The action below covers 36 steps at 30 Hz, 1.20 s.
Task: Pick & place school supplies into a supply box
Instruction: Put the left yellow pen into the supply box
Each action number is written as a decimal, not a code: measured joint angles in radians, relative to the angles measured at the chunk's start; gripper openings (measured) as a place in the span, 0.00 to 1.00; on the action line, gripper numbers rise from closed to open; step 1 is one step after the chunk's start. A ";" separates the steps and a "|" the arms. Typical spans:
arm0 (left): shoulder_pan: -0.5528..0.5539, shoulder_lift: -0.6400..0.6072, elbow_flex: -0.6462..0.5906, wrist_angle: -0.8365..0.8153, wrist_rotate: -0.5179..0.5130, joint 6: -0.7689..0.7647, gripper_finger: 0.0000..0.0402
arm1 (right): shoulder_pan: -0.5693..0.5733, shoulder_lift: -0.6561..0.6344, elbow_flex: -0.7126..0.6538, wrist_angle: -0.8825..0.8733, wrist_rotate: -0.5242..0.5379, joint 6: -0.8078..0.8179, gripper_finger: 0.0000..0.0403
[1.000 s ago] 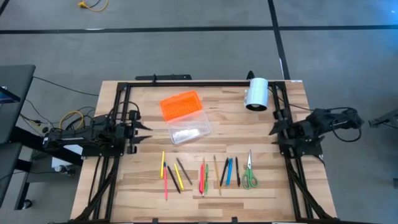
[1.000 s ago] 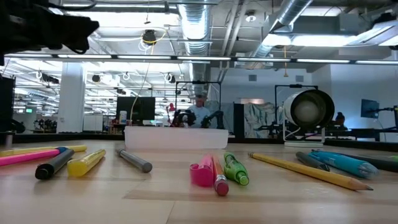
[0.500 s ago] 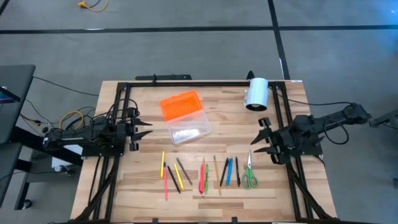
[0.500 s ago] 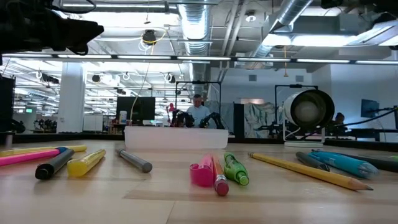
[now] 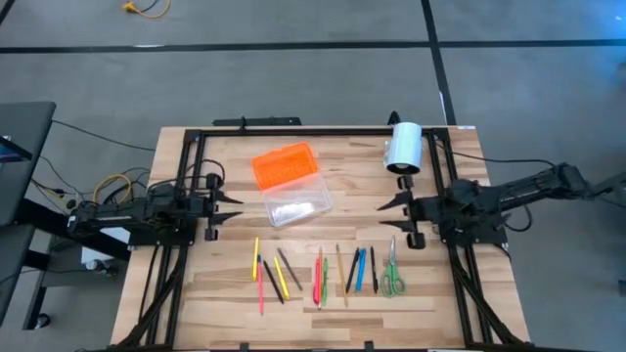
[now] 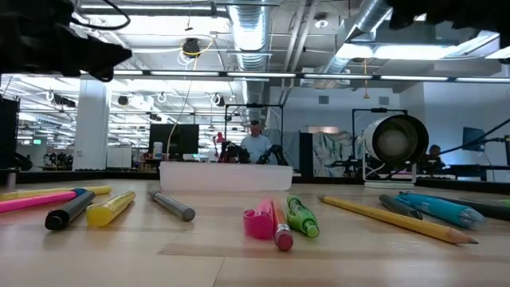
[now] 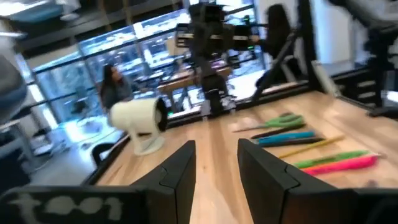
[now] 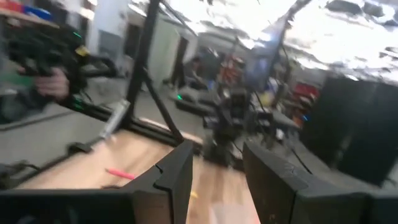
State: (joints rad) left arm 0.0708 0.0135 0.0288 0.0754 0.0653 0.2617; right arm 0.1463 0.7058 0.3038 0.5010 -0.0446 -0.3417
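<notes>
Orange lid (image 5: 284, 164) and clear supply box (image 5: 297, 207) sit open mid-table, the box seemingly empty; nothing looks packed yet. At the left edge the left gripper (image 5: 227, 206) hovers spread, holding nothing. Pens and pencils (image 5: 318, 273) and scissors (image 5: 392, 269) line the front edge. The right gripper (image 5: 393, 217) hangs spread and empty above the scissors.

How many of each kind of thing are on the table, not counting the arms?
Pens and pencils: about 12, some too close together to separate
Scissors: 1
Clear case base: 1
Orange lid: 1
White cylinder: 1
Total: about 16
</notes>
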 joint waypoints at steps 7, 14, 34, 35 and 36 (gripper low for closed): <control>0.000 0.000 0.000 -0.021 0.004 -0.083 0.27 | -0.070 0.188 0.000 0.133 -0.003 0.113 0.33; -0.040 0.035 0.000 -0.030 0.148 -0.150 0.27 | -0.044 0.311 0.038 0.210 -0.007 0.155 0.33; -0.117 0.381 0.581 0.098 0.087 0.042 0.27 | 0.032 0.334 0.705 -0.543 -0.002 0.070 0.33; -0.116 0.417 0.601 0.077 0.077 0.044 0.27 | 0.038 0.334 0.740 -0.568 0.003 0.082 0.33; -0.116 0.455 0.617 0.058 0.075 0.045 0.27 | 0.045 0.334 0.772 -0.592 0.010 0.093 0.33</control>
State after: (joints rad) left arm -0.0456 0.4690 0.6461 0.1331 0.1405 0.3069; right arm 0.1913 1.0397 1.0760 -0.0915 -0.0346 -0.2488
